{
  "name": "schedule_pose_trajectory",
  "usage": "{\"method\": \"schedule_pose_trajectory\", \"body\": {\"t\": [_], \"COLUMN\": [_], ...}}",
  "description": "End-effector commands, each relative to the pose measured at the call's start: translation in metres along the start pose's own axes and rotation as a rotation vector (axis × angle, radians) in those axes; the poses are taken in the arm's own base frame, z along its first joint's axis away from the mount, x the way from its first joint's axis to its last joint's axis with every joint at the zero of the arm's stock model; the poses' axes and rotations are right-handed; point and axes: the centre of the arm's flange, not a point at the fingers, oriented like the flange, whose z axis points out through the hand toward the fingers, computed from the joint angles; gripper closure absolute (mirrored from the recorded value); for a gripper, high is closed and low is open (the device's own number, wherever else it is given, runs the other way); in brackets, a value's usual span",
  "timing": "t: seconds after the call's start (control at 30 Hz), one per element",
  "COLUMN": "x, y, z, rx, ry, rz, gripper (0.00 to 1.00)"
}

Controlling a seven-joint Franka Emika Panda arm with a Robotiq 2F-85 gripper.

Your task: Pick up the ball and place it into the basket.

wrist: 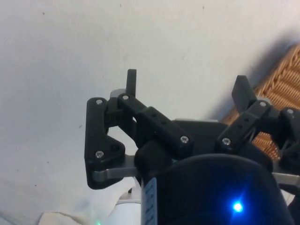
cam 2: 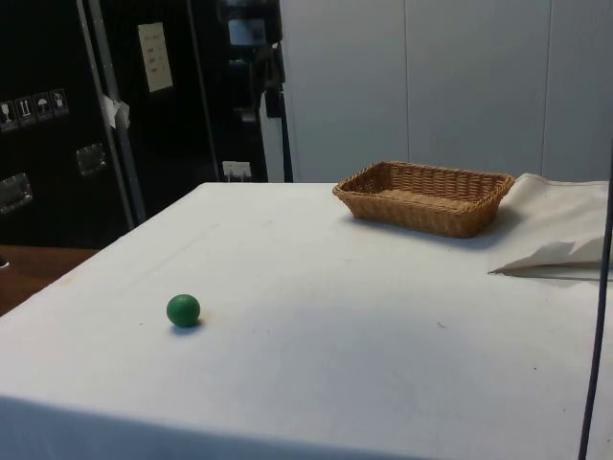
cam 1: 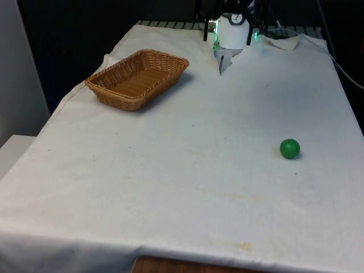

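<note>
Green ball (cam 1: pixel 289 148) resting alone on the white cloth (cam 1: pixel 187 170) of the desk, toward the front view's right and on the near half; in the side view, ball (cam 2: pixel 183 310) near the desk's near edge. Wicker basket (cam 1: pixel 136 78) set at the far end toward the front view's left, upright, holding nothing; in the side view (cam 2: pixel 423 196), just beside a bunched fold of cloth. End effector (wrist: pixel 186 91) with both fingers spread wide apart — gripping nothing, bare cloth between them, a corner of the basket (wrist: pixel 286 79) showing past one finger. Ball well apart from the end effector and well apart from the basket — sitting across the desk from both. Small dark specks scattered on the cloth; faint yellowish stain near the front edge.
</note>
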Motion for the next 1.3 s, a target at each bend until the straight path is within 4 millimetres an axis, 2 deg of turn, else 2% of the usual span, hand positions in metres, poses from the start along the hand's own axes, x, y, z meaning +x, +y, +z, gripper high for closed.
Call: {"method": "schedule_pose_trajectory", "body": {"t": [0.0, 0.23, 0.27, 0.4, 0.57, 0.73, 0.83, 0.93, 1.1, 1.13, 1.27], "x": [0.005, 0.023, 0.022, 0.032, 0.037, 0.045, 0.045, 0.050, 0.053, 0.052, 0.057], "y": [-0.006, -0.023, -0.020, -0.034, -0.042, -0.061, -0.061, -0.073, -0.085, -0.082, -0.095], "z": [0.002, 0.012, 0.011, 0.019, 0.024, 0.035, 0.037, 0.048, 0.061, 0.059, 0.074], "rx": [0.003, -0.006, -0.012, -0.010, -0.018, -0.007, -0.012, 0.009, 0.022, 0.012, 0.036], "ry": [0.000, -0.002, -0.004, -0.004, -0.008, 0.004, 0.004, 0.013, 0.021, 0.017, 0.029], "rz": [0.002, -0.002, -0.005, -0.005, -0.009, -0.008, -0.011, -0.007, -0.006, -0.009, -0.005], "gripper": [0.00, 0.00, 0.00, 0.00, 0.00, 0.00, 0.00, 0.00, 0.00, 0.00, 0.00]}}
